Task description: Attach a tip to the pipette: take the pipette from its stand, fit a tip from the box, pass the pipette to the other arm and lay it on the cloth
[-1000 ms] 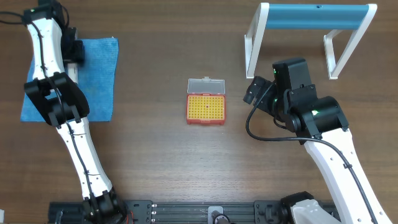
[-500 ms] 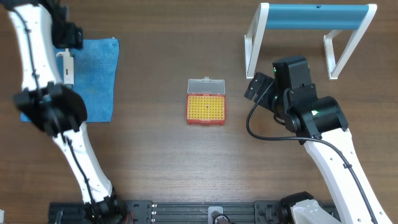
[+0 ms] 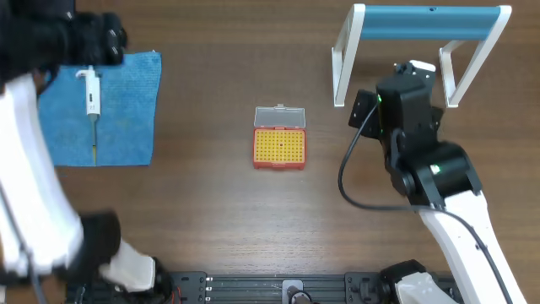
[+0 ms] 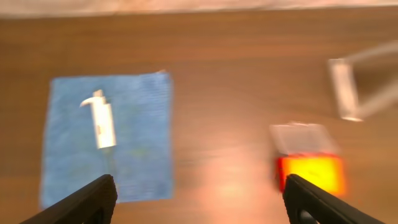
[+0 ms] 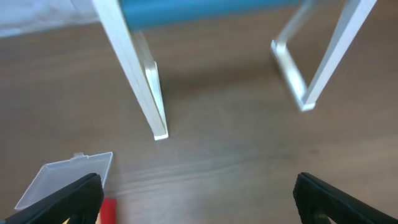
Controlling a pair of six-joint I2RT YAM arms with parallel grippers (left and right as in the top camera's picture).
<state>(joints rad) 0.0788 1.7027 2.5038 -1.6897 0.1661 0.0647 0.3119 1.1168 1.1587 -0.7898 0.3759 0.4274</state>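
Note:
The white pipette [image 3: 90, 95] lies flat on the blue cloth [image 3: 126, 118] at the table's far left, its thin tip pointing toward the near edge. Nothing touches it. My left gripper [image 4: 199, 190] is open and empty, high above the table; from there the pipette [image 4: 103, 122] and the cloth [image 4: 143, 149] lie well below it. In the top view the left gripper [image 3: 94, 40] sits by the cloth's far edge. The orange tip box [image 3: 279, 148], lid open, stands mid-table. My right gripper [image 5: 198, 186] is open and empty near the stand [image 5: 151, 93].
The white and blue pipette stand [image 3: 426, 24] occupies the far right, with my right arm [image 3: 413, 127] just in front of it. The tip box [image 4: 309, 173] and its clear lid [image 5: 67, 179] are the only things on the bare wood in the middle.
My left arm has lifted away from the cloth, leaving the pipette lying there in the open. The right arm has shifted a little toward the stand.

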